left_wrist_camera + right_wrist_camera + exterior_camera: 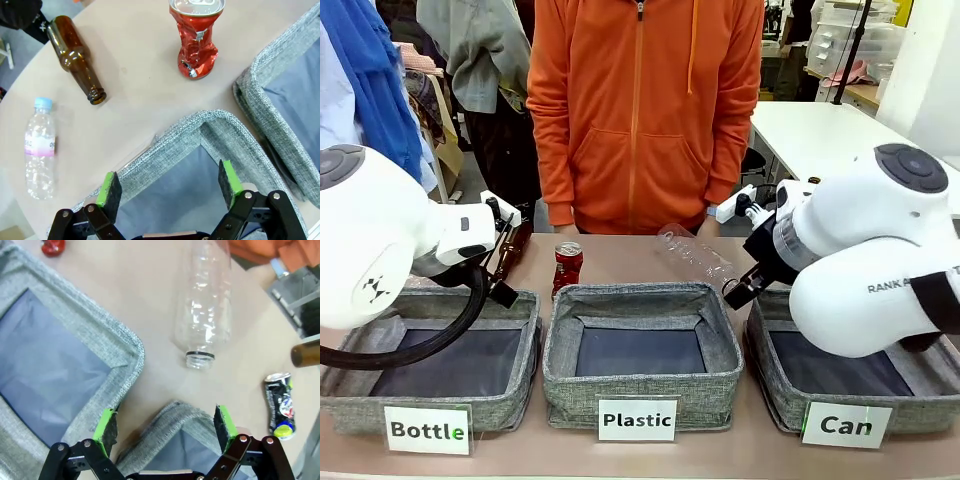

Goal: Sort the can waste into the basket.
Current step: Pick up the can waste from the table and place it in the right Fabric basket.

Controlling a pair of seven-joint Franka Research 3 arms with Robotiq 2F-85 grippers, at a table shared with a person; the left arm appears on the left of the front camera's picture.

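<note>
The red dented can (567, 264) stands upright on the table behind the middle basket; it also appears as the red can (197, 41) beyond the basket corner in the left wrist view. The black can (280, 405) with green-yellow marks lies on its side at the right. The "Can" basket (790, 400) sits at the front right, under my right arm. My left gripper (170, 187) is open above a basket corner. My right gripper (165, 427) is open over the rim of a basket (170, 415). Both hold nothing.
Baskets labelled "Bottle" (520, 345) and "Plastic" (640, 385) stand in a row at the front. A clear plastic bottle (698, 258) lies behind them. A brown glass bottle (77, 57) and a small capped plastic bottle (39, 147) lie at left. A person in orange (645, 110) stands across the table.
</note>
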